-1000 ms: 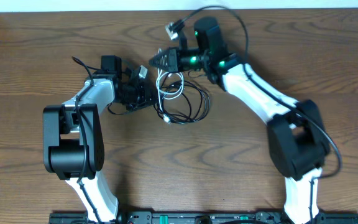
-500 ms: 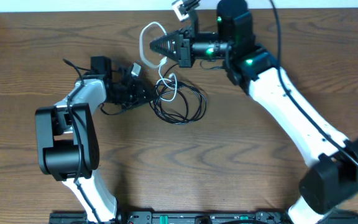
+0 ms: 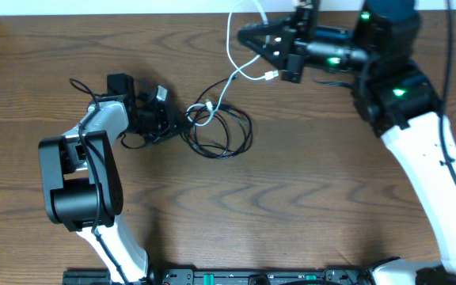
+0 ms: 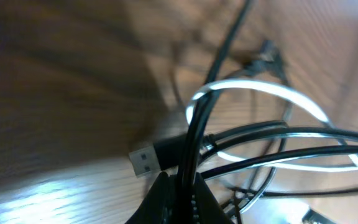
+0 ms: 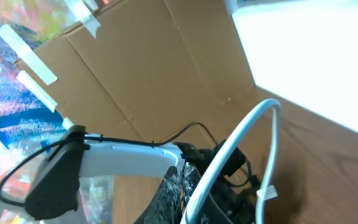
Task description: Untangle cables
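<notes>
Two black cables (image 3: 222,136) lie in a loose tangle of loops on the wooden table, left of centre. My left gripper (image 3: 178,120) is shut on a black cable (image 4: 197,134) at the tangle's left side. A black USB plug (image 4: 145,159) lies just beyond its fingertips. The white cable (image 3: 229,77) runs from the tangle up to my right gripper (image 3: 245,34), which is raised near the far edge and shut on it. Its free end hangs down to a small plug (image 3: 271,76). In the right wrist view the white cable (image 5: 238,142) arches out of the jaws.
The table's far edge (image 3: 133,16) runs just behind the right gripper. A thick black arm wire (image 3: 450,71) hangs beside the right arm. Brown cardboard (image 5: 154,62) stands beyond the table in the right wrist view. A silver connector (image 3: 159,93) sits by the left gripper.
My right gripper has risen and swung right toward the far edge, drawing the white cable out of the tangle. The left gripper and black loops have shifted slightly left.
</notes>
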Robot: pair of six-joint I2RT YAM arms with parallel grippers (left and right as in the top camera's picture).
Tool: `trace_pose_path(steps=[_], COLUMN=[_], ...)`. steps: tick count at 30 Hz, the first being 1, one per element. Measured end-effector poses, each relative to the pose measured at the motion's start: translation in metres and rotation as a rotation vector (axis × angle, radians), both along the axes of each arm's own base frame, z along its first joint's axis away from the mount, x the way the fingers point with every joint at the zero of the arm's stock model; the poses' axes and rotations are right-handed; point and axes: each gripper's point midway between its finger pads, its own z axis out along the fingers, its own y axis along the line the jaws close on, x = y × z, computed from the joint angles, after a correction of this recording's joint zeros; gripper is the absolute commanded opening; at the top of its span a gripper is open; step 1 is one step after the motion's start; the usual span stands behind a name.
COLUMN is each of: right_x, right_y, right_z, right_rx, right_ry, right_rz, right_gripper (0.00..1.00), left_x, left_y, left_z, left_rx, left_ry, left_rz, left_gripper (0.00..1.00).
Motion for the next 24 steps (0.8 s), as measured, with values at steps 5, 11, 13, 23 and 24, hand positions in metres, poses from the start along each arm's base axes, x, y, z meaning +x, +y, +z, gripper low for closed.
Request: trace_pose_path(steps=[5, 11, 13, 23, 24], right_x=[-0.007, -0.013, -0.015, -0.029, -0.031], right_y=[-0.021, -0.028, -0.028, -0.025, -0.022], right_z=[0.013, 0.013, 0.007, -0.04, -0.043], right_rx=[0.005, -0.008, -0.022, -0.156, -0.166], right_ry=[-0.024, -0.026, -0.019, 0.037, 0.022], right_rz=[-0.021, -0.008, 0.005, 0.06, 0.072], right_gripper=[0.01, 0.02, 0.01, 0.01, 0.01], left_x=[-0.002, 0.001, 0.003, 0.002, 0.002], left_y=[0.019, 0.018, 0.009, -0.026, -0.028], left_z=[-0.009, -0.004, 0.005, 0.051, 0.054], left_rx=[0.068, 0.026, -0.036, -0.316, -0.337], left_ry=[0.06, 0.035, -0.012, -0.236, -0.255], left_rz=[0.075, 0.073, 0.03, -0.161, -0.174], left_gripper=[0.08, 0.08, 0.07, 0.07, 0.08])
